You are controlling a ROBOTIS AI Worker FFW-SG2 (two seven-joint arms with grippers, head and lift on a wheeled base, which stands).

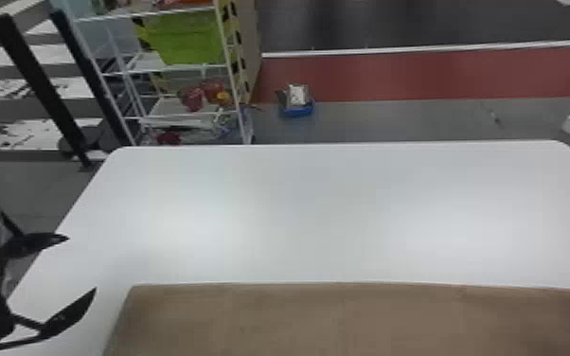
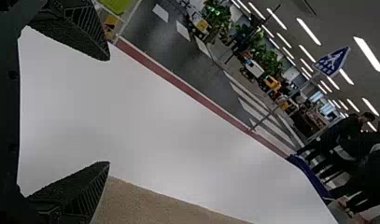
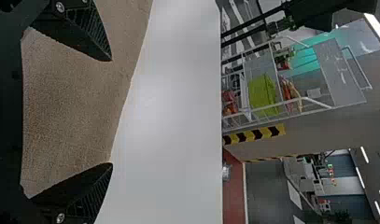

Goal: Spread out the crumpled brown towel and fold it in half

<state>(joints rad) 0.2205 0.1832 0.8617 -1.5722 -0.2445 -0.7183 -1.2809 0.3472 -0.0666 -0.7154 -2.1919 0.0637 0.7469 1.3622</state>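
My left gripper (image 1: 80, 262) stands open over the table's left side in the head view, just left of the brown towel (image 1: 298, 319). That towel lies spread flat along the near edge, its far edge nearly straight and its left corner visible. In the left wrist view, the left gripper (image 2: 109, 111) has its fingers wide apart over white tabletop, with part of the towel (image 2: 145, 203) beside one finger. The right gripper (image 3: 112, 112) is open too in the right wrist view, with the towel (image 3: 75, 107) behind the gap between its fingers and nothing gripped.
The white table (image 1: 322, 213) reaches well beyond the towel's far edge. Behind it on the left is a white shelf rack (image 1: 175, 68) with a green bin (image 1: 187, 38). A small blue container (image 1: 298, 110) sits on the floor past the table.
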